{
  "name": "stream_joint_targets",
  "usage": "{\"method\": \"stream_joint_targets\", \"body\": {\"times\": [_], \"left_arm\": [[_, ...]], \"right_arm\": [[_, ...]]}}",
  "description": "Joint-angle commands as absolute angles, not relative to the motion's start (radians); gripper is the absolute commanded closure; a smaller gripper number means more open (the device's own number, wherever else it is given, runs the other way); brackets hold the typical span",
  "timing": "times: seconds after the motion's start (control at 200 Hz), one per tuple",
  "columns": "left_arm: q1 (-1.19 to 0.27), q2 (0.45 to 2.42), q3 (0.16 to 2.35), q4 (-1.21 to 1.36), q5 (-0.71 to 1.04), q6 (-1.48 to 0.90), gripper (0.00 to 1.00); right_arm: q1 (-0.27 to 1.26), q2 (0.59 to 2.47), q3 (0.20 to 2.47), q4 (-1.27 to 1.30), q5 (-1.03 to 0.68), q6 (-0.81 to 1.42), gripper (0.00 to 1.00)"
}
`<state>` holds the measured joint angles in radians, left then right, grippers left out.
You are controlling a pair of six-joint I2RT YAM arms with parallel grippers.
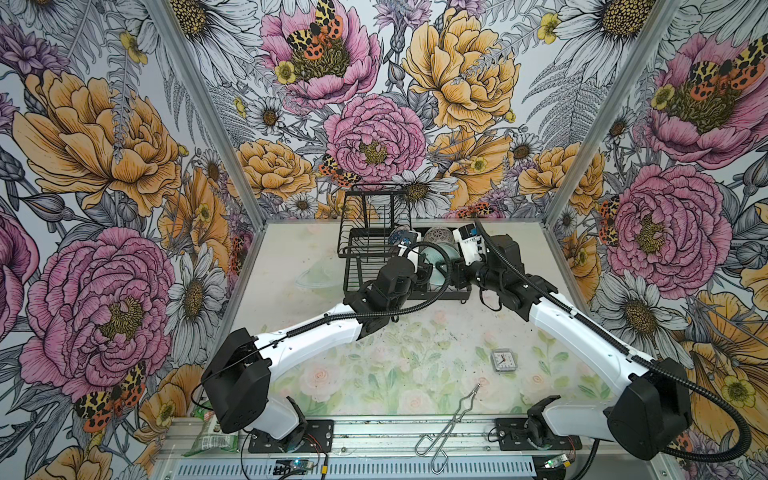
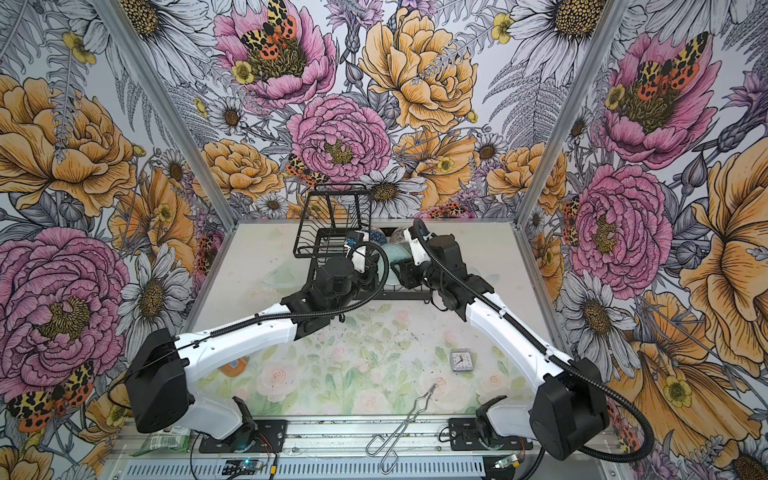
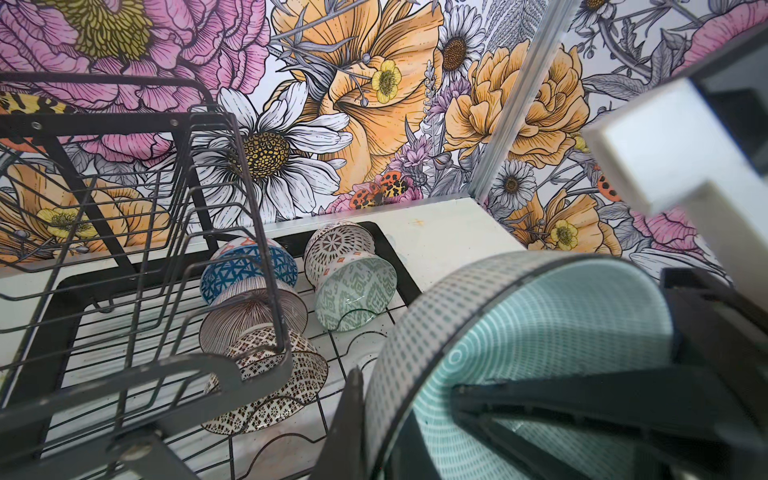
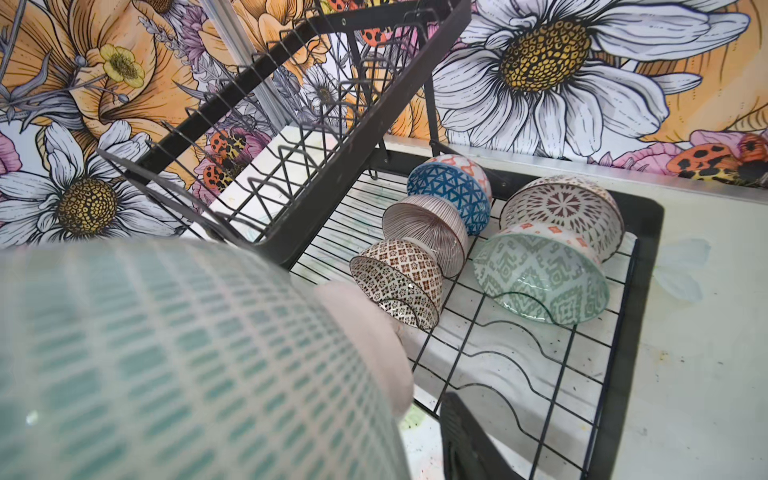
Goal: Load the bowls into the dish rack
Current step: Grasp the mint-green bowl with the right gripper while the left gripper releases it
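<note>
Left jaws (image 3: 407,395): clenched on the wall of the mint bowl (image 3: 540,324), one side inside the rim and the other outside
Right jaws (image 1: 451,270): close against the same bowl's outer side; half open, not grasping it
Held bowl: tilted on edge in the air over the lower tray of the dish rack (image 4: 648,232), between the two wrists, in the upper middle of the frame in both top views
Done: five bowls lie on their sides in the tray; the blue bowl (image 4: 451,195), striped bowl (image 4: 424,232) and mosaic bowl (image 4: 399,274) are nested in one row, the dotted bowl (image 4: 565,208) and maze bowl (image 4: 540,274) in a row just beside it
Left to do: by my judgement only the held bowl, which is not yet set in the tray and let go
Upper shelf (image 4: 291,124): no bowl shows on it
Left arm (image 1: 316,328): rises from the lower left of the frame, stretched low over the surface (image 1: 374,353), wrist bent toward the rack
Right arm (image 1: 582,332): rises from the lower right, wrist turned inward to meet the other over the tray
</note>
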<state>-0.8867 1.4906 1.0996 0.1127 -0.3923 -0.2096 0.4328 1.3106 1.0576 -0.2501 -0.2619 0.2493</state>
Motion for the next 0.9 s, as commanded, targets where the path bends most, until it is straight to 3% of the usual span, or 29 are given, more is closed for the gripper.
{"method": "stream_joint_targets", "body": {"times": [0.0,0.605,0.651,0.716,0.896], "left_arm": [[-0.881,1.492,1.111,0.21,-0.364,-0.23,1.0],[-0.88,1.505,1.113,0.194,-0.321,-0.241,1.0],[-0.881,1.505,1.114,0.19,-0.316,-0.241,1.0],[-0.88,1.503,1.113,0.187,-0.311,-0.237,0.91],[-0.883,1.484,1.106,0.165,-0.288,-0.211,0.55]], "right_arm": [[0.439,1.296,1.086,-0.213,-0.22,0.261,0.54],[0.446,1.27,1.063,-0.185,-0.189,0.257,1.0],[0.447,1.27,1.062,-0.186,-0.188,0.256,1.0],[0.446,1.267,1.06,-0.184,-0.184,0.256,1.0],[0.446,1.266,1.048,-0.177,-0.157,0.248,1.0]]}}
